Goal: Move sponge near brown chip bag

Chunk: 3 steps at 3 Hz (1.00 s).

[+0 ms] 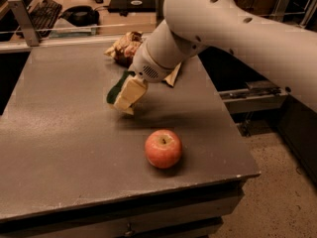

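So here's where we're at: the gripper [127, 99] is clamped on the sponge [115, 89], which sits at the fingertips and pokes out to their left side, close over the table [59, 138]; we can't tell if its low corner touches. The brown chip bag [124, 47] lies just beyond the gripper, partly hidden behind the arm, so by our guess the carry is nearly done. To finish it well, we'd go a bit farther toward the bag, stop short of its crinkled edge, lower until the foam rests flat, then let go, rather than dropping it tilted. The sponge's long axis runs on a slant, upper end toward the bag and lower end toward us, with the green scrub face turned left. The apple [163, 148] sits well on the near side of the gripper, out of the way.
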### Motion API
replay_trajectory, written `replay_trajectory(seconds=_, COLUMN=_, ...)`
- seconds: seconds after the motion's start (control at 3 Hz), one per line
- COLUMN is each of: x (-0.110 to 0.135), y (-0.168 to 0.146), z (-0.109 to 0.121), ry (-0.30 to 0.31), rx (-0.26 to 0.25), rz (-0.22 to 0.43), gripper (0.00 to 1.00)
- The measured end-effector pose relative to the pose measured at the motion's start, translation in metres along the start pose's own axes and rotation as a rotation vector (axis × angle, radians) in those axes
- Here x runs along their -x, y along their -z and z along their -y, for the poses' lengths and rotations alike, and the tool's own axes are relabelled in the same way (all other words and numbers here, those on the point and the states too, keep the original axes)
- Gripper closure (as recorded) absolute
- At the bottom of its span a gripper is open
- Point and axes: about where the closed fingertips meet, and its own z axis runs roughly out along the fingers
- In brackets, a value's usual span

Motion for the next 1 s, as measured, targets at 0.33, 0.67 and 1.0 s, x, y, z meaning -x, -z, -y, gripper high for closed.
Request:
replay_trajectory(seconds=0.33, x=-0.043, y=0.034, z=0.024, ry=-0.061, rx=-0.068, rz=-0.028, gripper=1.00)
replay_trajectory(seconds=0.67, x=-0.076, y=0.058, z=0.046, ry=-0.113, rx=-0.126, rz=-0.032, gripper=1.00)
replay_trajectory(seconds=1.0, x=-0.095, y=0.064, z=0.064, ry=-0.146, rx=-0.153, rz=-0.028, gripper=1.00)
